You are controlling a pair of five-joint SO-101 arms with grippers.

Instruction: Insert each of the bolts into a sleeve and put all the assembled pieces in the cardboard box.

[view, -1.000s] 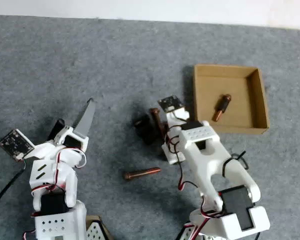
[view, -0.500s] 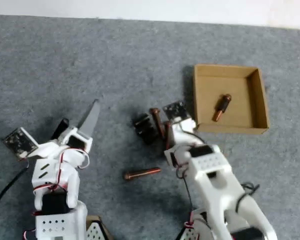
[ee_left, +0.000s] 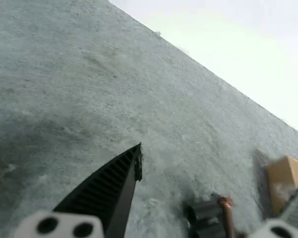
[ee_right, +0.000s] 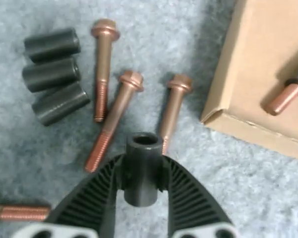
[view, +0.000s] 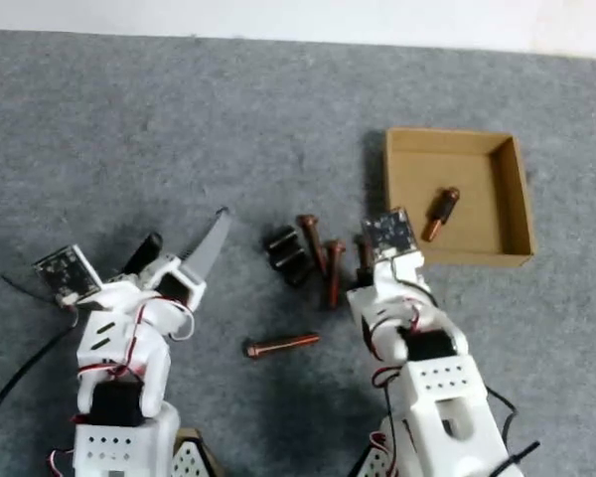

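Observation:
My right gripper (ee_right: 141, 161) is shut on a black sleeve (ee_right: 141, 191), held upright just above the grey mat. Ahead of it lie three copper bolts (ee_right: 116, 116) side by side, with three black sleeves (ee_right: 50, 74) stacked beside them. A fourth bolt (view: 283, 345) lies alone nearer the arms. The cardboard box (view: 507, 199) holds one assembled bolt and sleeve (view: 440, 214). My left gripper (view: 187, 229) hovers open to the left of the sleeves (view: 288, 253), its black finger (ee_left: 111, 188) pointing to the back and right, past them.
The grey mat (view: 179, 119) stretches open behind and to the left of the parts. A white wall edge (view: 298, 20) runs along the far side. The right arm's wrist (view: 390, 231) stands close to the box's near left corner.
The right arm has swung right and drawn back from the sleeve pile, uncovering the bolts. The left gripper has shifted right toward the sleeves.

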